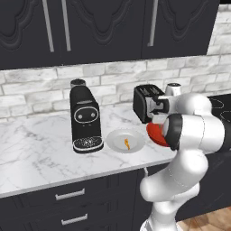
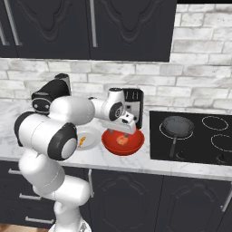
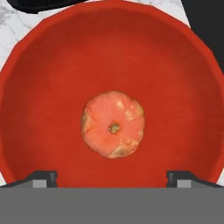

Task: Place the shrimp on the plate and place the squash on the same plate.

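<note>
I am hovering my gripper (image 2: 125, 128), jaws spread wide and empty, straight above the squash (image 3: 113, 124) lying mid-bowl (image 3: 48, 70); the shrimp (image 1: 127, 144) is lying on the plate (image 1: 116, 137) to the left.

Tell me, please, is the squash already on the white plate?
No, the squash lies in the red bowl; the plate holds the shrimp.

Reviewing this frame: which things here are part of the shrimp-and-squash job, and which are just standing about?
Job:
- shrimp, lying on the plate
- squash, in the red dish
- hand, open above the squash

Bystanders:
- coffee machine
- toaster
- frying pan on the stove
</note>
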